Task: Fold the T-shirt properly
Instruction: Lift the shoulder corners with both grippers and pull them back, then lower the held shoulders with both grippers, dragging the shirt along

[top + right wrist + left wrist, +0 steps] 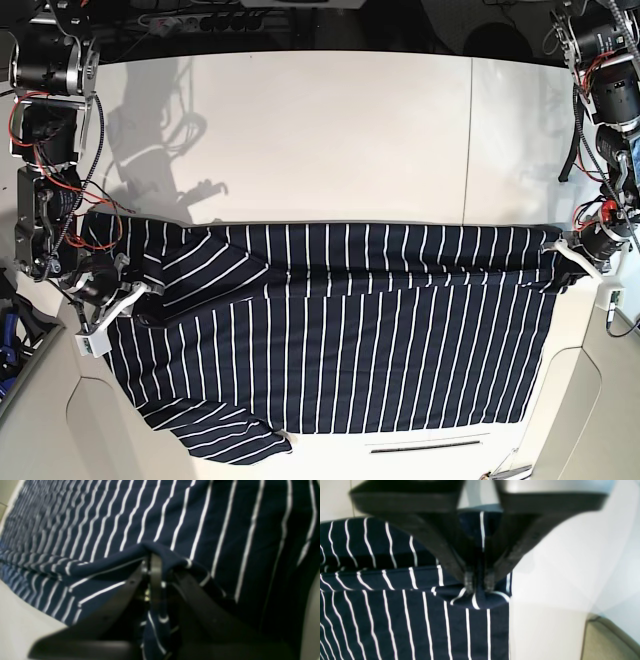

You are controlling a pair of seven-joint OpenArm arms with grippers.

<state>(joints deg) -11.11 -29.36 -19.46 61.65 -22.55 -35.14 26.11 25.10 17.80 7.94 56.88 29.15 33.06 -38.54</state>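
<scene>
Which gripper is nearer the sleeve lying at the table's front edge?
Right. The right gripper grips the T-shirt on the same side as that sleeve; the left gripper holds the opposite edge.

base: bright, arm shadows on table [330,140] | wrist views: soft, blurred | left wrist: glare at right

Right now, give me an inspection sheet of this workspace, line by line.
Surface: white table, bare above the shirt.
Job's things: T-shirt spread wide, top edge lifted into a fold, one sleeve at the lower near corner.
Clutter: nothing seen.
Grippers: left gripper shut on a shirt corner; right gripper shut on bunched fabric.
Cables: red wires on the right arm.
Surroundings: dark gear and cables beside the table.
</scene>
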